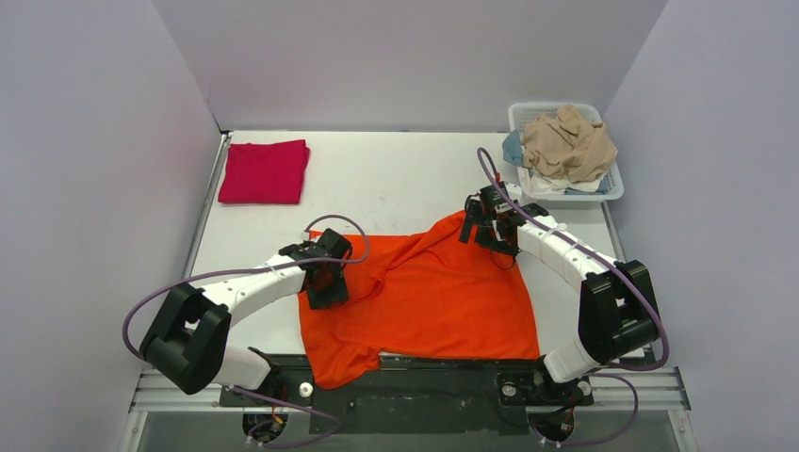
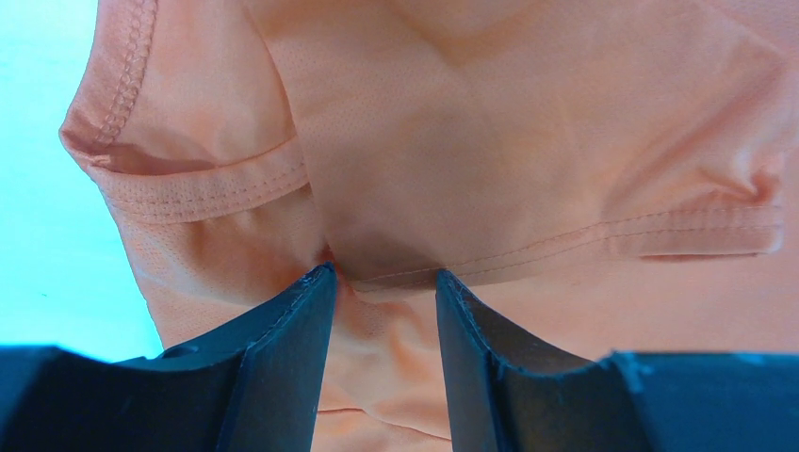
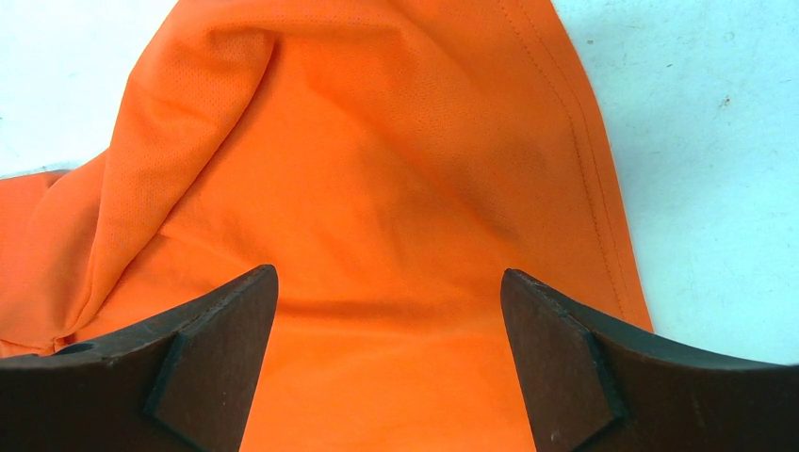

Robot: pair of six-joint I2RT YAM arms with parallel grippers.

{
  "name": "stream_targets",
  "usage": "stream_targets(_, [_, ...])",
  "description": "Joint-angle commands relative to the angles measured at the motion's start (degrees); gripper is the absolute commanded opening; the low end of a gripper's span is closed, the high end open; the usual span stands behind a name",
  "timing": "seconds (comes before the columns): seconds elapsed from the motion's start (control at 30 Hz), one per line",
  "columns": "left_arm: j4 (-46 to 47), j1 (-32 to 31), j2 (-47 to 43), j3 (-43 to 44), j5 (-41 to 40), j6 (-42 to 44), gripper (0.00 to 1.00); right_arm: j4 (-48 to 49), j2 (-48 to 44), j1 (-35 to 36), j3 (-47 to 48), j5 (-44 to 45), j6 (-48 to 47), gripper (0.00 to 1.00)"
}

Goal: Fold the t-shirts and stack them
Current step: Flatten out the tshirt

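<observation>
Left gripper (image 2: 382,278) nearly closed at a hem, right gripper (image 3: 388,282) spread wide

Both pincers are down on the orange t-shirt (image 1: 433,301), which lies spread but rumpled across the near half of the table (image 1: 405,174), its lower edge reaching the arms' base rail. The left one sits on the shirt's left side. From its wrist camera the two dark fingers (image 2: 292,339) stand a narrow gap apart, tips set against a stitched hem, and the cloth puckers a little beside the left tip. Fabric shows flat in the gap, so the jaws are apart rather than clamped. A strip of bare table runs down the left of that view.

The right pincer is at the shirt's far right corner, where the cloth rises to a peak. Its fingers (image 3: 217,348) are held wide apart, with a broad span of orange mesh between them and nothing caught. A double-stitched edge runs down the right side of that view, with bare table just beyond it.

At the far left of the table a red t-shirt (image 1: 265,171) lies folded into a neat rectangle, well apart from the orange one. In the far right corner stands a white basket (image 1: 577,199) heaped with clothes, a beige garment (image 1: 568,141) on top.
</observation>
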Motion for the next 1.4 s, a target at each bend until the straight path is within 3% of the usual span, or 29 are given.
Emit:
stream_targets(0.0, [1.01, 0.42, -0.22, -0.66, -0.44, 0.22, 0.53, -1.57, -2.25, -0.62, -0.8, 1.7, -0.17, 0.83])
stream_targets(0.3, [4.44, 0.34, 1.19, -0.74, 2.58, 0.82, 0.53, -1.46, -2.48, -0.58, -1.09, 1.57, -0.12, 0.83])
stream_targets(0.5, [5.05, 0.44, 0.96, 0.66, 2.85, 0.79, 0.36, -1.54, -2.51, -0.62, -0.82, 1.63, -0.16, 0.83])
stream_targets(0.87, [2.96, 0.36, -0.67, 3.5, 2.13, 1.69, 0.33, -1.71, -2.41, -0.67, -0.64, 1.87, -0.32, 0.83])
stream_targets(0.93, [2.93, 0.39, -0.17, 3.62, 1.84, 1.74, 0.19, -1.74, -2.23, -0.67, -0.57, 1.88, -0.34, 0.83])
stream_targets(0.97, [2.84, 0.37, -0.02, 3.7, 1.72, 1.67, 0.04, -1.7, -2.08, -0.67, -0.43, 1.85, -0.34, 0.83])
stream_targets(1.0, [2.8, 0.36, 0.17, 3.72, 1.33, 1.61, 0.01, -1.73, -1.98, -0.73, -0.29, 2.0, -0.43, 0.83])
stream_targets(1.37, [6.57, 1.66, -3.84, 6.65, 0.71, 2.22, 0.0, -2.19, 3.29, -1.36, 9.15, 5.02, -3.5, 0.81])
